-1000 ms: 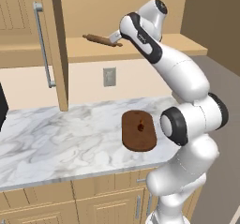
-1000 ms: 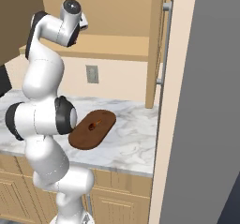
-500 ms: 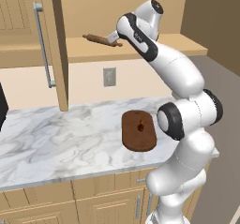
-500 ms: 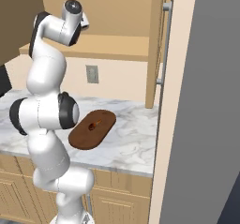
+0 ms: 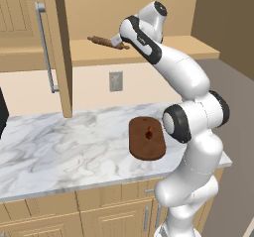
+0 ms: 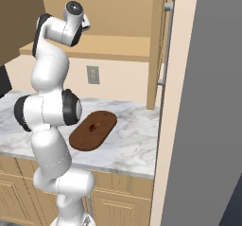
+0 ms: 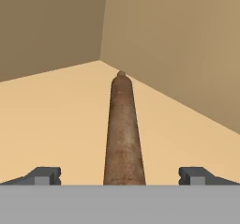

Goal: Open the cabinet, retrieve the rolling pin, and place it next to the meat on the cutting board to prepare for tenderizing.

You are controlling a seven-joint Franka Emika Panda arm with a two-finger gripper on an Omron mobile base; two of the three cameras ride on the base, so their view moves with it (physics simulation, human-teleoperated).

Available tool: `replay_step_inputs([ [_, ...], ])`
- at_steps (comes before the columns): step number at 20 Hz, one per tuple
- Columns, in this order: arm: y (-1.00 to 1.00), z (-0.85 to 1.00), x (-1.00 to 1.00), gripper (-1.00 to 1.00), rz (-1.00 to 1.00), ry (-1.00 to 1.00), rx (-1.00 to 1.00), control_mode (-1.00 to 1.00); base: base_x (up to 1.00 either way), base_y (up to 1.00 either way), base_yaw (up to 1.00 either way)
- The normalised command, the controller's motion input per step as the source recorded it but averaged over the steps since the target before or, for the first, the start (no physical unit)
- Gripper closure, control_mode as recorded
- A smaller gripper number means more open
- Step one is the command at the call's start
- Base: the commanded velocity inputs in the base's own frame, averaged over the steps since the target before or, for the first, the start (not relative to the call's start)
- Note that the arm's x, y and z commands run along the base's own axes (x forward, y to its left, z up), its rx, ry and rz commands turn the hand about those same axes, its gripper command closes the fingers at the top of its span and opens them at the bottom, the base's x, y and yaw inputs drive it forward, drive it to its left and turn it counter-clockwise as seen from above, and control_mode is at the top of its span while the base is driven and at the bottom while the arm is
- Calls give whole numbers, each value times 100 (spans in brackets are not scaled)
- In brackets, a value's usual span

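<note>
Had gripper point(image 7: 121, 176) wide open, holding nothing, fingertips either side of rolling pin point(image 7: 123, 136) on cabinet point(image 5: 149, 52) shelf. Saw meat point(image 5: 148, 132) on cutting board point(image 5: 147, 138).

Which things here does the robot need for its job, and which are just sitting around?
Needed for the job:
- cabinet, already open
- rolling pin on its shelf, between the open gripper fingers
- cutting board
- meat on the board

Just sitting around:
- wall outlet
- marble counter
- low cabinets
</note>
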Motion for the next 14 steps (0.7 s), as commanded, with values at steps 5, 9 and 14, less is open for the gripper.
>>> replay_step_inputs([
  [5, 11, -8, 15, -100, -1, 1, 0, -100, 0, 0, 0],
  [9, 15, -14, 11, -100, -2, 2, 0, -100, 0, 0, 0],
  [14, 9, -16, 18, -100, -1, 3, 0, -100, 0, 0, 0],
])
